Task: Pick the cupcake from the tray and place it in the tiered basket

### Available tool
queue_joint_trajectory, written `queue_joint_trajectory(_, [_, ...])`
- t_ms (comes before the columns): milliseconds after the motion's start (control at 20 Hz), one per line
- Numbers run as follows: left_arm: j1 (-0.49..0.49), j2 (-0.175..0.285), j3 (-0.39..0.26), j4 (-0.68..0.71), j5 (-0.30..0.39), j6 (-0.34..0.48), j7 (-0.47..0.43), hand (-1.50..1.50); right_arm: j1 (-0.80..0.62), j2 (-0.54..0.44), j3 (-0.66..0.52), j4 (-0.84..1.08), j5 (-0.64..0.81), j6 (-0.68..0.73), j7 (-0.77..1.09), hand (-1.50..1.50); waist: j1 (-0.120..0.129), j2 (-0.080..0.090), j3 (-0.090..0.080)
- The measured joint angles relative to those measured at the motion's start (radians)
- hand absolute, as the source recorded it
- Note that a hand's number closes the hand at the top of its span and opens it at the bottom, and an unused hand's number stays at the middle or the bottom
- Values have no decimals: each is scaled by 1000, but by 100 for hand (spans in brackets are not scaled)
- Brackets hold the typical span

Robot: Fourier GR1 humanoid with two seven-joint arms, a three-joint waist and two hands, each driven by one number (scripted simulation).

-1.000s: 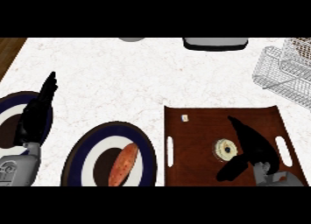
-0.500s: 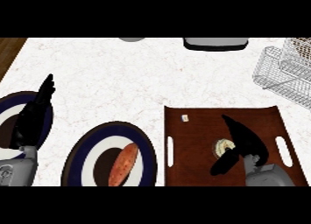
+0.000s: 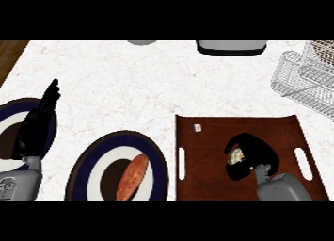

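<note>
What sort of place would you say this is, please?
Most likely a kitchen counter: a white marbled countertop carries a wire tiered basket, a navy-rimmed plate holding an orange piece of food, and a brown serving tray where the right robot hand curls round a cupcake.

L forearm (image 3: 13,186), R forearm (image 3: 284,188): grey boxy shells; L hand (image 3: 36,128), R hand (image 3: 255,151): plain black.

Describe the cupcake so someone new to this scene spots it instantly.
Start at the brown tray at the counter's lower right. Near its middle, the cupcake shows as a pale creamy patch, mostly hidden by the black right hand, whose fingers curl round it. The tray's only other item, a tiny pale piece near its top-left corner, lies uncovered.
</note>
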Motion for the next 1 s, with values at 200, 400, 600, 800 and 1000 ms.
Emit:
queue_joint_trajectory(200, [15, 3, 15, -6, 6, -17, -11, 0, 7, 14, -10, 15, 29, -16, -46, 150, -2, -1, -1])
queue_joint_trajectory(400, [5, -3, 20, 15, 1, -18, -21, 0, 12, 59, -43, -9, 15, -39, -27, 150, -3, 2, 2])
queue_joint_trajectory(600, [-27, -10, 16, 37, -4, -18, -28, 0, -179, 125, -112, 148, 87, -156, 32, 150, 20, 11, 5])
queue_joint_trajectory(800, [-39, -14, 4, 42, -3, -30, -38, 0, -389, 152, -191, 319, 169, -283, 87, 150, 54, 22, 6])
queue_joint_trajectory(1000, [-42, -14, 0, 38, -2, -37, -34, 0, -530, 158, -250, 424, 244, -459, 79, 150, 57, 22, 6])
